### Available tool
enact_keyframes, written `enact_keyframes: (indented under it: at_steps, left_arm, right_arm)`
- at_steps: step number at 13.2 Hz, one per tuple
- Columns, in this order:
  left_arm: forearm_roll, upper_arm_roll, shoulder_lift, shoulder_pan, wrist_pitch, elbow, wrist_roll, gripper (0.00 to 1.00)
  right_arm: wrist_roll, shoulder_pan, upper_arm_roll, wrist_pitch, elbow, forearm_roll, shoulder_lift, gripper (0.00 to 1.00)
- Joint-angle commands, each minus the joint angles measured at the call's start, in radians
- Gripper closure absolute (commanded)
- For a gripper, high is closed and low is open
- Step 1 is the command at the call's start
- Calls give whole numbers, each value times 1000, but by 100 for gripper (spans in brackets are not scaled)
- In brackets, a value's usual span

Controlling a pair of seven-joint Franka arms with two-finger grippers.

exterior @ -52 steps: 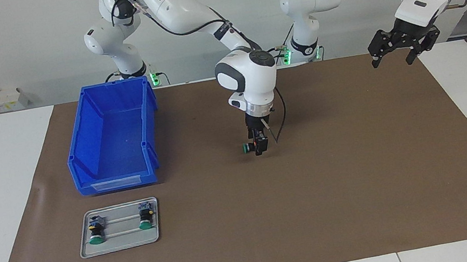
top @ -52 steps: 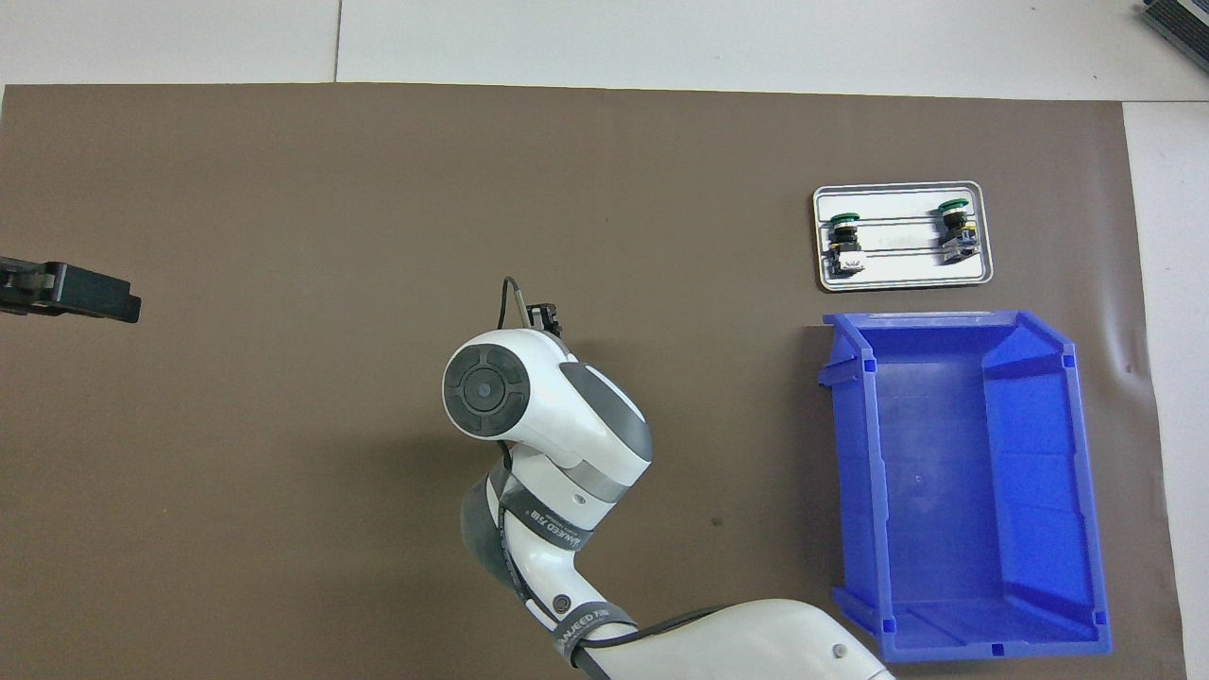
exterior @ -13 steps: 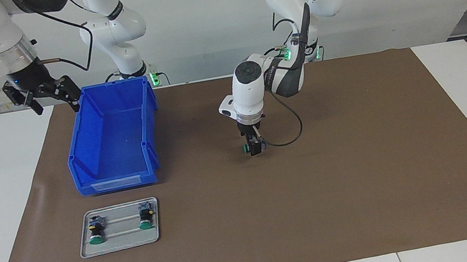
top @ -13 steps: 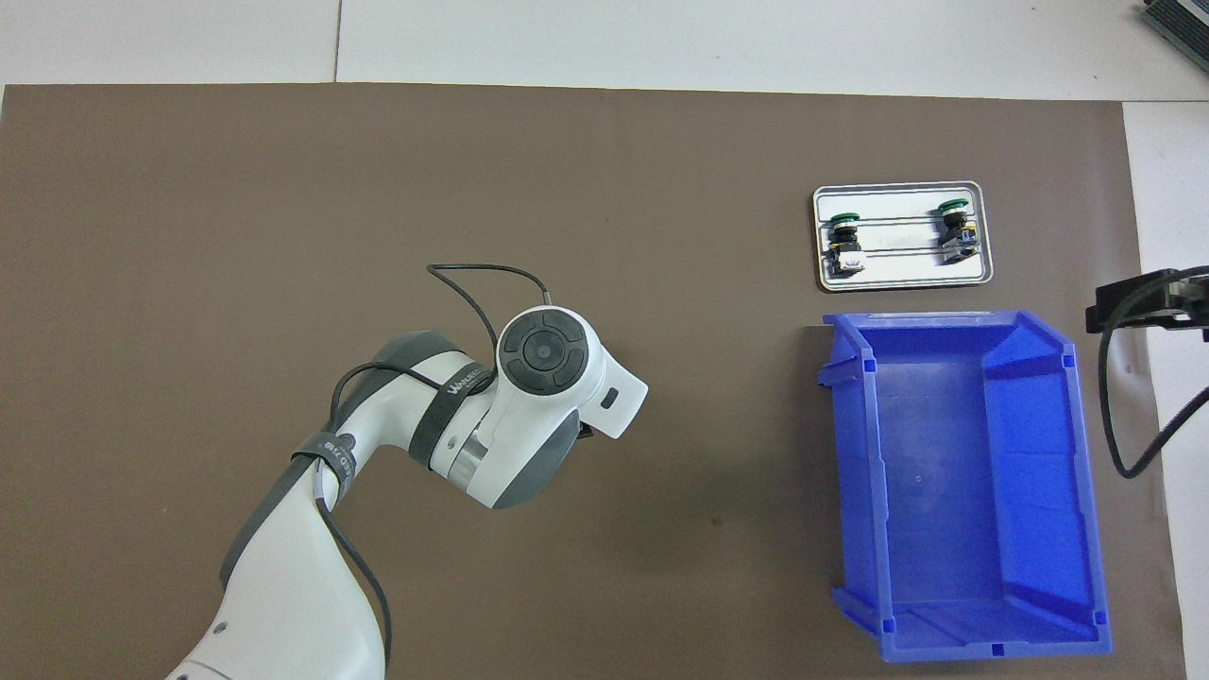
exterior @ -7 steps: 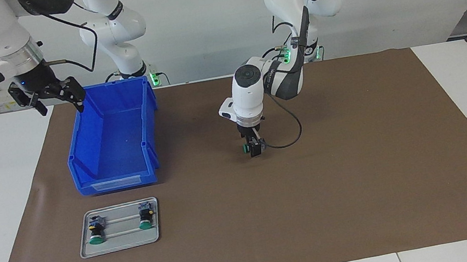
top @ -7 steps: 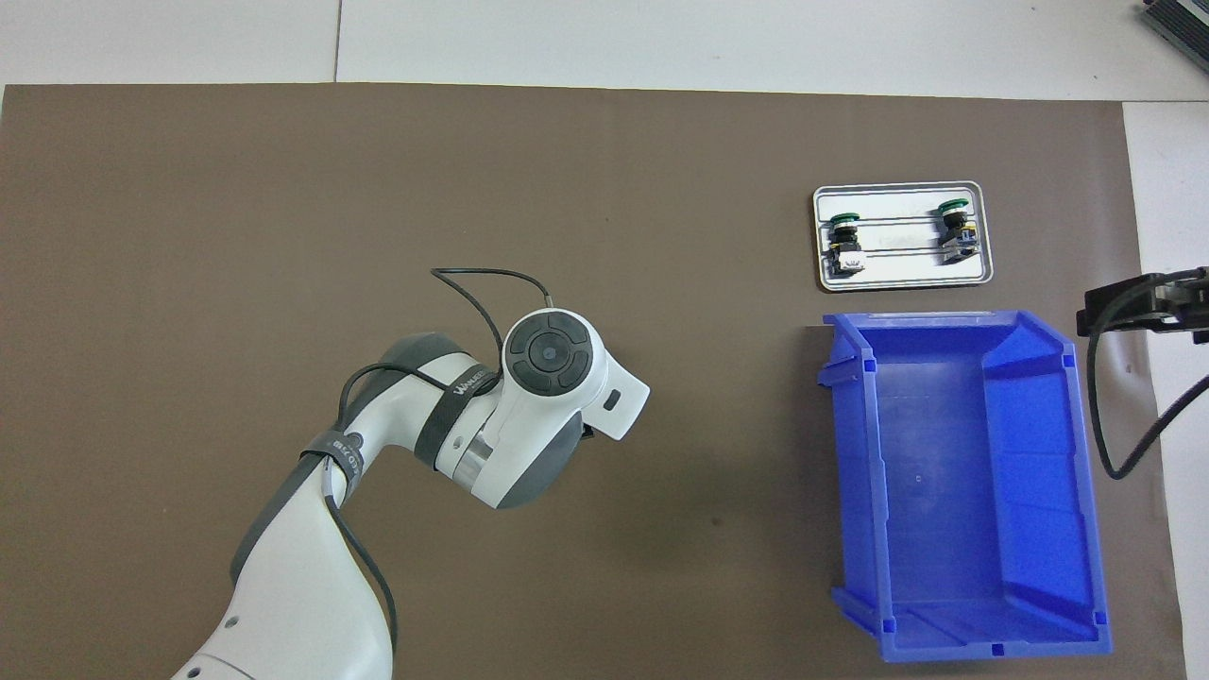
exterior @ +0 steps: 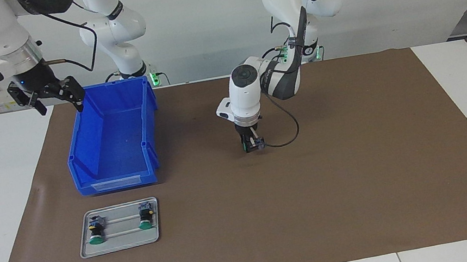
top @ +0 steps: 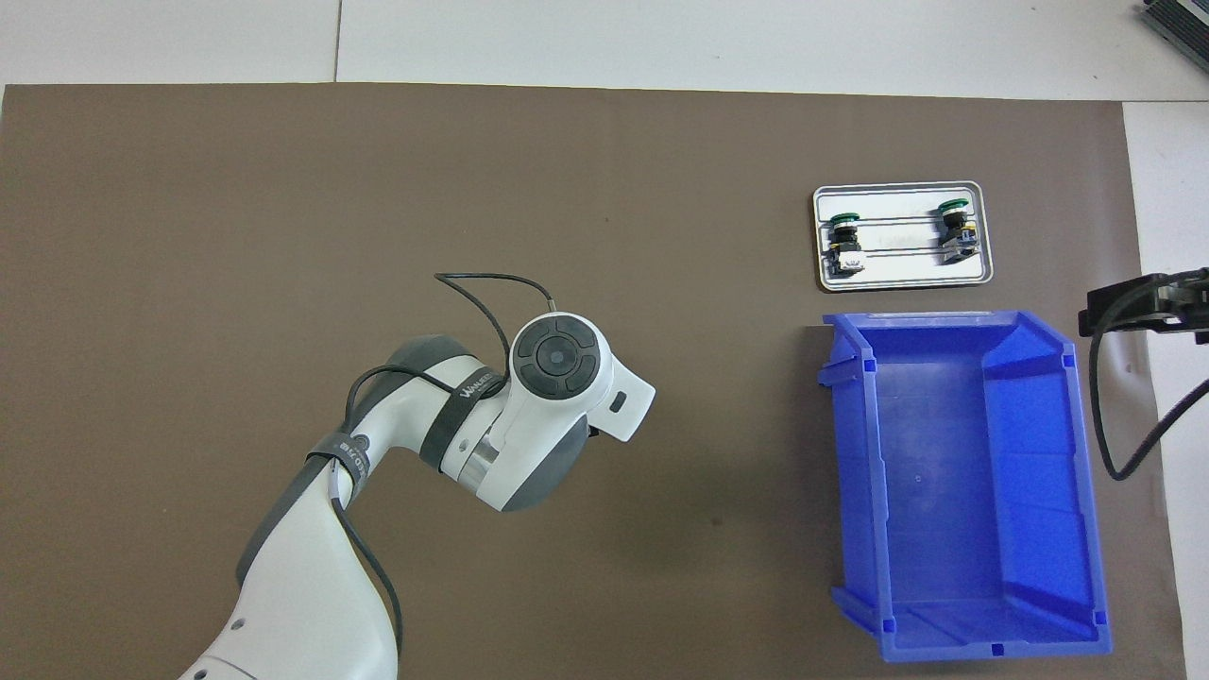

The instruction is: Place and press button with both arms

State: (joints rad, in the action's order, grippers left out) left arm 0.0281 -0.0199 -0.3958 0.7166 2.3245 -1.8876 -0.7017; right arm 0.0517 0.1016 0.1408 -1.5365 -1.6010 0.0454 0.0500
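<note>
Hanging straight down over the middle of the brown mat (exterior: 364,185), the left gripper (exterior: 251,146) sits low at the button (exterior: 246,148), of which only a sliver of green cap shows beside the black fingers. Whether the jaws are clamped on the button or merely around it cannot be told; the fingers and the button merge into one dark cluster in the facing view. In the overhead view the left arm's white wrist housing (top: 557,378) covers the gripper and the button entirely, so nothing of the contact shows there.

The right gripper (exterior: 53,95) waits in the air over the corner of the blue bin (exterior: 113,140) at the right arm's end of the table, its jaws spread apart and holding nothing. In the overhead view only its dark tip (top: 1133,307) shows, cut off by the frame's edge.

Farther from the robots than the bin, the grey metal tray (exterior: 120,246) lies on the mat and carries two more green-capped buttons (exterior: 95,233), lying on their sides, well apart from each other.
</note>
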Motion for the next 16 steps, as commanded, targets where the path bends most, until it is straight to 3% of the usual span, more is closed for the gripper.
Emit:
enact_keyframes:
  at_steps: [1, 4, 7, 10, 14, 16]
  left_arm:
    - [-10, -15, 43, -3, -22, 8, 37, 100]
    - [12, -11, 130, -71, -28, -24, 36, 100]
    - [212, -11, 222, -135, -30, -106, -19, 100]
    - [320, -11, 287, -242, -39, -171, -242, 100]
    - [580, -17, 357, -377, -47, -306, -597, 100]
    - [773, -17, 383, -455, -42, -359, -799, 100]
  right_arm:
    - [-9, -3, -3, -20, -34, 1, 28, 0]
    - [-7, -3, -3, -20, -34, 1, 28, 0]
    - [-9, -2, -3, -20, -34, -1, 28, 0]
    - [-9, -2, -3, -20, -34, -1, 28, 0]
    - [-9, -3, -3, -20, -34, -1, 28, 0]
    - [-9, -2, -3, -20, -34, 1, 28, 0]
